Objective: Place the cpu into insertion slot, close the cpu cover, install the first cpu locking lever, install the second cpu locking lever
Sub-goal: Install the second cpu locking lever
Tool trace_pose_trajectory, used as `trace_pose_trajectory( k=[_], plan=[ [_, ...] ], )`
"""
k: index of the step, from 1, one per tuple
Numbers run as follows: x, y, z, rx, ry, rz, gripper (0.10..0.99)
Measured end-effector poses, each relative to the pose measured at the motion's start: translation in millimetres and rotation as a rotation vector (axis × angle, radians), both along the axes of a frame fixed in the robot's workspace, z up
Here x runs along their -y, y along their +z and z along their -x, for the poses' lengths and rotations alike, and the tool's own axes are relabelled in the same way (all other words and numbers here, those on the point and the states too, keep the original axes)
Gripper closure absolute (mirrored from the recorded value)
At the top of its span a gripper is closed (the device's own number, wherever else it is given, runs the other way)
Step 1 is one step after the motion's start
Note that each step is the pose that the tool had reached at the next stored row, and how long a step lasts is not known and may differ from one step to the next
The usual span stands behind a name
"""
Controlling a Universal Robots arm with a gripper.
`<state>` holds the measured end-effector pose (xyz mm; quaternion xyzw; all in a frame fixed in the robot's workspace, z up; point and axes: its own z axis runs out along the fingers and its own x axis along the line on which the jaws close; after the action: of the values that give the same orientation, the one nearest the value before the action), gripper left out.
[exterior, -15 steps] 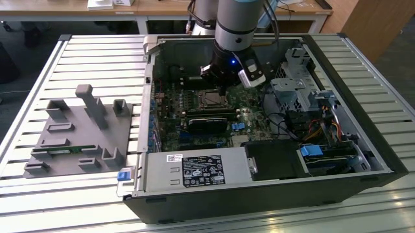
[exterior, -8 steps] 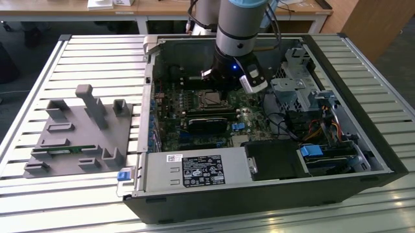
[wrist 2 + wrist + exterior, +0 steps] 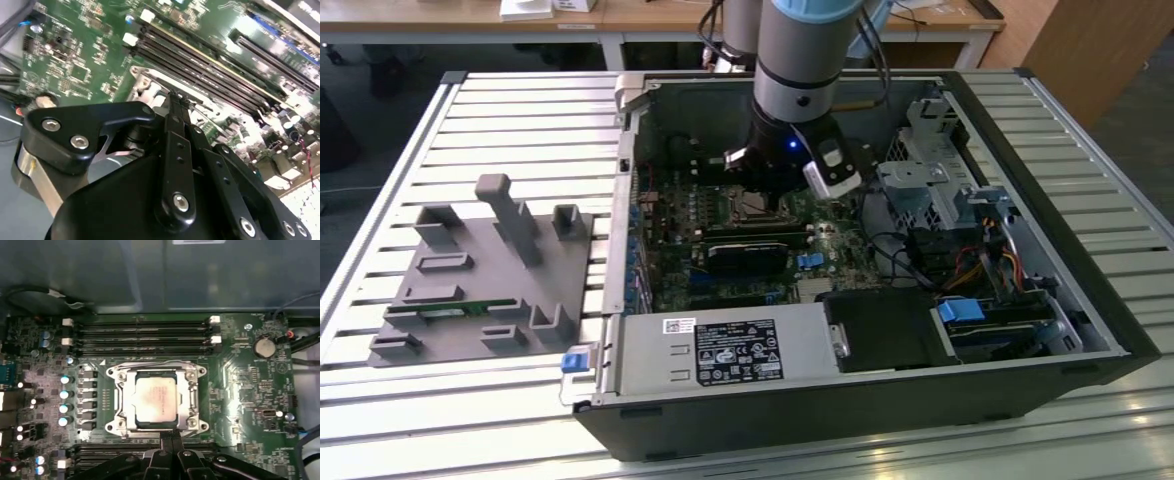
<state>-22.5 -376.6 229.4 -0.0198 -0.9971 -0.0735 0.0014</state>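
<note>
Cpu (image 3: 155, 402) sits seated in its socket on the motherboard (image 3: 240, 385), dull silvery top showing through the square window of the cpu cover (image 3: 187, 390), which lies flat down around it. Pincer (image 3: 171, 436) hovers at the socket's edge nearest the camera in the first wrist view, fingertips (image 3: 176, 99) pressed together with nothing between them. Memory slots (image 3: 142, 335) run along the socket's far edge, a second bank just beside its near edge under the pincer. In the exterior view the arm (image 3: 803, 60) reaches down into the open computer case (image 3: 1014, 390); drive cage and cables crowd the socket's side toward the exterior view's right. Grey fixture (image 3: 487, 270) rests on the slatted worktop (image 3: 520, 110), close beside the case.
</note>
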Motion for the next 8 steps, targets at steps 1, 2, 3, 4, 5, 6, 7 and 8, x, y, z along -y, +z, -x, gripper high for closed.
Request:
trace_pose_trajectory(
  k=[1,2,3,4,5,6,7,8],
  plan=[
    [0.1,-0.3,1.7,0.0,0.0,0.0,0.98],
    [0.2,-0.6,3.6,0.0,0.0,0.0,0.98],
    [0.6,-0.7,5.1,-0.0001,0.0,0.0,0.98],
    [1.5,-0.8,6.1,-0.0001,0.0,0.0,0.98],
    [3.0,-1.1,6.7,0.0,0.0,0.0,0.98],
    [4.3,-1.2,7.8,0.0,0.0,0.0,0.98],
    [5.3,-1.3,9.2,0.0,0.0,0.0,0.98],
    [6.2,-1.5,11.0,0.0,0.0,0.0,0.98]
  ],
)
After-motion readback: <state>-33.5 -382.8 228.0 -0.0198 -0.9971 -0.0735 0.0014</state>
